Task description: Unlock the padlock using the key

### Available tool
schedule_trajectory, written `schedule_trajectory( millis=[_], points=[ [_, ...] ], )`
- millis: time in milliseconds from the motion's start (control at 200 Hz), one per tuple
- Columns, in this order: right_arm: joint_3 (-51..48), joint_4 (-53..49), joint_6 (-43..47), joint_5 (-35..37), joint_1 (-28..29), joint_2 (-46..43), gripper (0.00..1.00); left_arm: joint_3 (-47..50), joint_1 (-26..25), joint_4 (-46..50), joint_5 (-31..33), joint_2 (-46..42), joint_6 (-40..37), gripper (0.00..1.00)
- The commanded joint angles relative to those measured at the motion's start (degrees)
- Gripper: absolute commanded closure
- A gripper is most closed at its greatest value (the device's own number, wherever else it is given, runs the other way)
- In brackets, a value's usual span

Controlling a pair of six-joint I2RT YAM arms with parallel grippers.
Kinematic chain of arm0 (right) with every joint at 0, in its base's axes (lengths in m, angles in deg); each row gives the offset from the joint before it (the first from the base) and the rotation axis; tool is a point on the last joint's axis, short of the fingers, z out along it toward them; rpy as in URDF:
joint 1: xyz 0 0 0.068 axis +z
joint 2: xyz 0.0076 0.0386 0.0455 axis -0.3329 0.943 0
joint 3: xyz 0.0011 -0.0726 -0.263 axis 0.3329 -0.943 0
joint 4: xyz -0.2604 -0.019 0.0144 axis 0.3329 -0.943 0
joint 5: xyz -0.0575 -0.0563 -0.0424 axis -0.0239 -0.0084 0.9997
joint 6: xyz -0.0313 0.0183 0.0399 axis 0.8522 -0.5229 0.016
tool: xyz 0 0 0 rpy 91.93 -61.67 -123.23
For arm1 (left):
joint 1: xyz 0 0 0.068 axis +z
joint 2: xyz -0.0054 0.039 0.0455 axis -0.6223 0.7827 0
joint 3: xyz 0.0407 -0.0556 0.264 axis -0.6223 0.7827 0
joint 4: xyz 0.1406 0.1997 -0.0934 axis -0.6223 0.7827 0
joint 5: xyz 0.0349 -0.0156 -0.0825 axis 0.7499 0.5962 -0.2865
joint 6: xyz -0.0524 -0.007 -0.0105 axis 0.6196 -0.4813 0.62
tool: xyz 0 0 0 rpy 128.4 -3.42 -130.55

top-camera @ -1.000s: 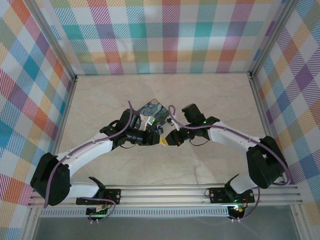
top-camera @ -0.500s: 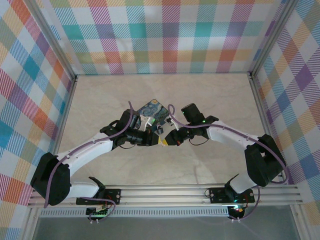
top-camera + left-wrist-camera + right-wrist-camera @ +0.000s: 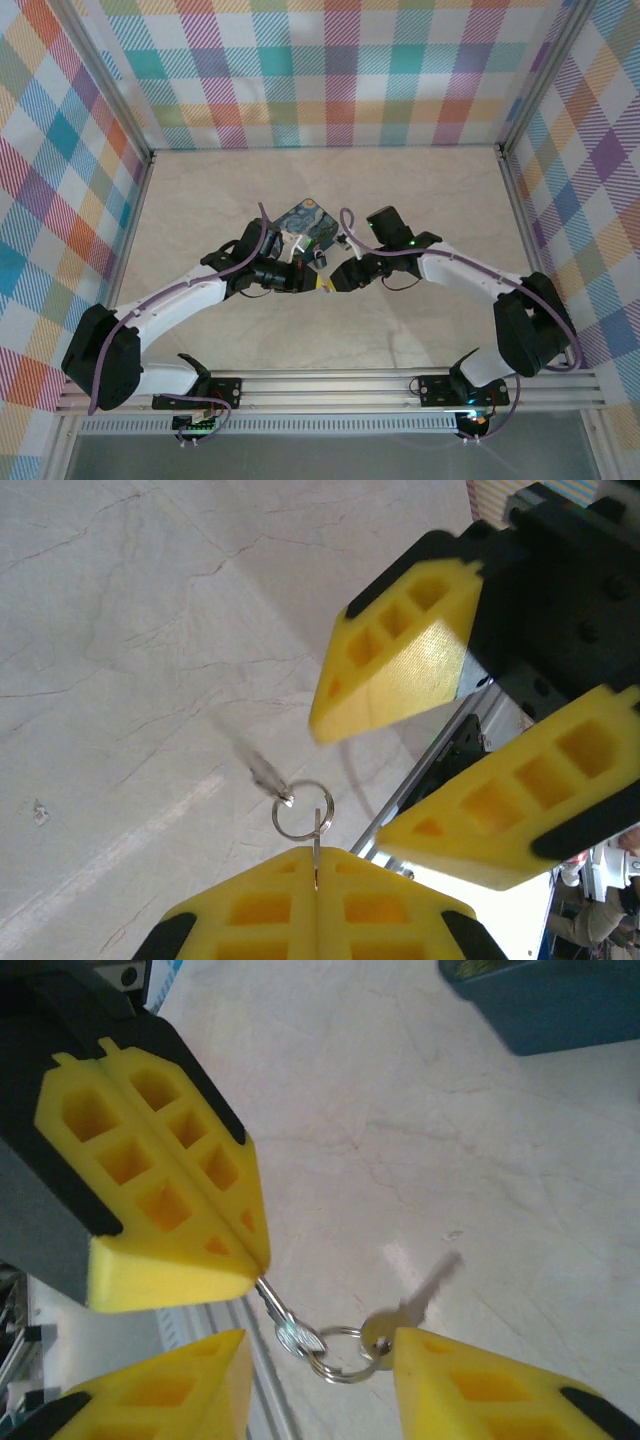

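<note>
Right gripper [image 3: 318, 1348] has shifted slightly since a second ago and hangs tip to tip with the left gripper [image 3: 316, 868] above the table [image 3: 450, 1140], near the box [image 3: 310, 222]. Left jaws are pressed together on the key [image 3: 268, 1298]; a ring [image 3: 335, 1352] hangs from it, carrying a second key [image 3: 425, 1295]. Right jaws gape wide either side of the ring, gripping nothing, one fingertip [image 3: 405, 1345] just beside the second key's head.

No legible text, seemingly.
</note>
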Motion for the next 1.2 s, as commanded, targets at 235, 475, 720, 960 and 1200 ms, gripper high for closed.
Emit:
schedule_trajectory(
  millis=[235,475,720,960,1200],
  points=[
    [-4.21,7.84,-0.03,-7.46,-1.67,-4.64,0.46,-2.48,-0.86,-3.83,-4.95,1.2,0.09,1.0],
    [-9.91,18.3,-3.51,-12.88,-2.37,-7.7,0.41,-3.15,-0.86,-3.56,-9.32,-2.87,-3.29,1.0],
    [-14.31,25.21,-8.38,-16.54,-3.39,-11.45,0.43,-3.04,-0.86,-5.0,-9.75,-2.75,-2.4,1.0],
    [-14.11,28.17,-11.11,-16.99,-3.51,-9.49,0.49,-4.18,-0.86,-7.28,-10.51,-1.33,-1.13,1.0],
    [-16.3,33.62,-14.7,-17.68,-4.64,-9.0,0.59,-4.77,-0.77,-7.32,-9.51,-1.13,-0.89,1.0]
  ],
)
